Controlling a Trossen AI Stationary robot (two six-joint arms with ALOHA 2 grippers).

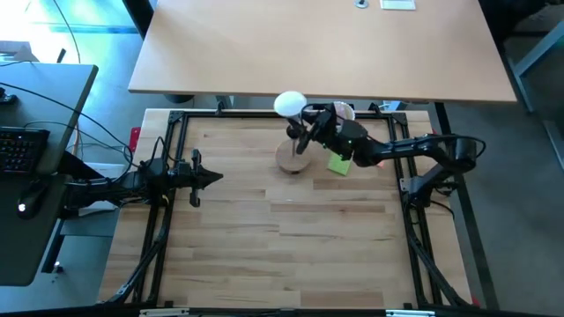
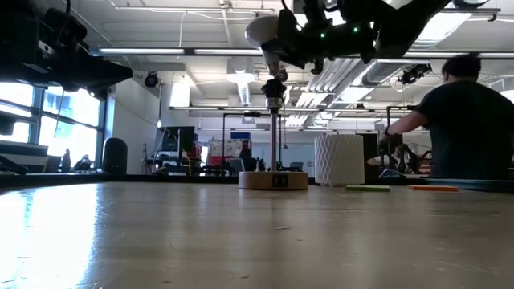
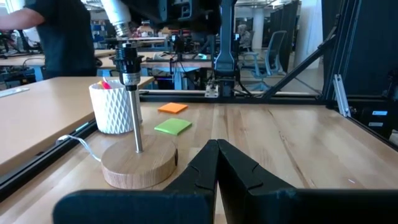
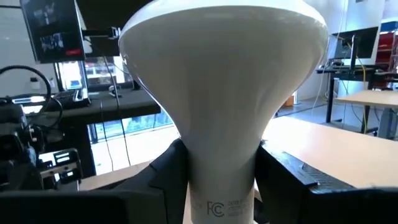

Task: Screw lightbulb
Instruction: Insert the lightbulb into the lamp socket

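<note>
The white lightbulb (image 4: 224, 81) is upright, globe up, in my right gripper (image 4: 221, 171), which is shut on it. It shows over the lamp in the high view (image 1: 289, 104) and the low view (image 2: 261, 30). Its screw base (image 3: 119, 25) points down at the top of the black socket (image 3: 129, 59), which stands on a thin pole on a round wooden base (image 3: 139, 163). I cannot tell whether the screw base is inside the socket. My left gripper (image 1: 214, 177) is shut and empty at the table's left side, and it also shows in the left wrist view (image 3: 217, 158). My right gripper pinches the lightbulb's narrow neck (image 4: 221, 186) between its two fingers (image 4: 168, 168), below the globe. The fingers come about level from the table's right side and lie across the neck. The bulb stands upright in the hold, high above the table, directly over the socket.
A white ribbed cup (image 3: 115, 109) stands just behind the lamp. A green note (image 3: 173, 126) and an orange note (image 3: 172, 107) lie on the table to the lamp's right. A black frame rail (image 1: 264, 113) runs along the far edge. A person (image 2: 474, 120) sits beyond the table.
</note>
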